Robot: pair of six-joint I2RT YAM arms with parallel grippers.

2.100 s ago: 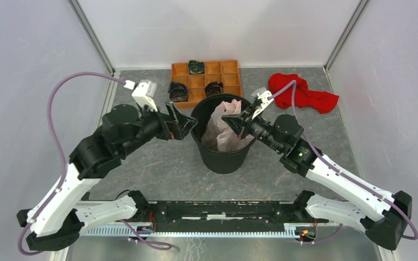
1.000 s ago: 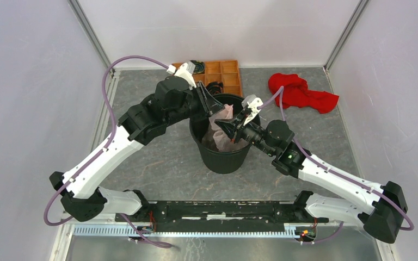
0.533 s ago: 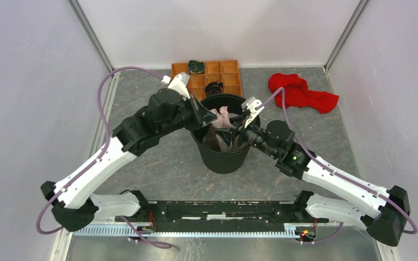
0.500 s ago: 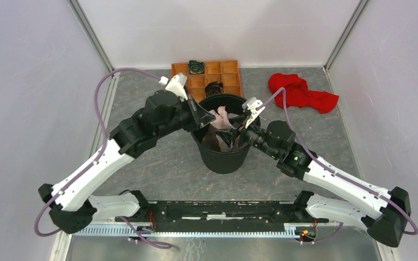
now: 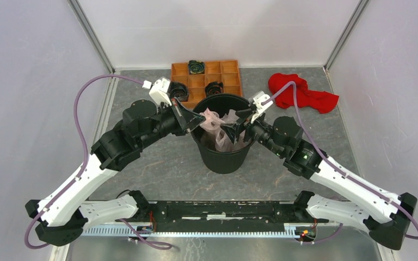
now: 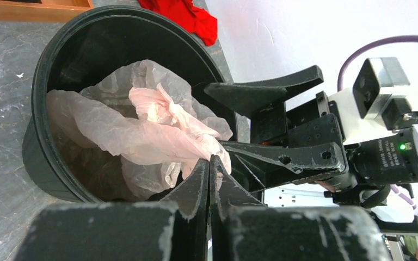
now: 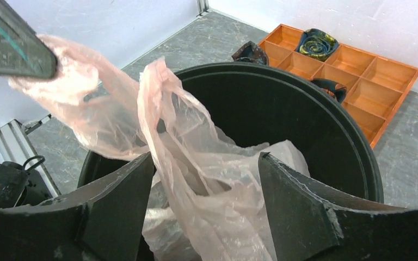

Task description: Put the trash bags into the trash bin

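The black trash bin (image 5: pixel 221 161) stands mid-table. The pale pink trash bag (image 5: pixel 221 128) lies crumpled inside it, one corner lifted above the rim. My left gripper (image 5: pixel 200 120) is at the bin's left rim, shut on that corner. In the left wrist view its fingertips (image 6: pixel 209 161) pinch the film (image 6: pixel 158 122) over the bin (image 6: pixel 38 76). My right gripper (image 5: pixel 238 125) hangs over the bin's right side, open. In the right wrist view its jaws (image 7: pixel 207 157) stand wide on either side of the loose bag (image 7: pixel 196 163), not pinching it; the bin's rim (image 7: pixel 359 147) curves behind.
An orange compartment tray (image 5: pixel 229 76) with dark items sits just behind the bin, also seen as the tray (image 7: pixel 381 81) in the right wrist view. A red cloth (image 5: pixel 303 93) lies at the back right. Enclosure walls stand on three sides.
My left gripper closed on the bag's corner and drew it back toward the bin's left rim. My right gripper opened, let go of the bag and pulled back slightly to the right.
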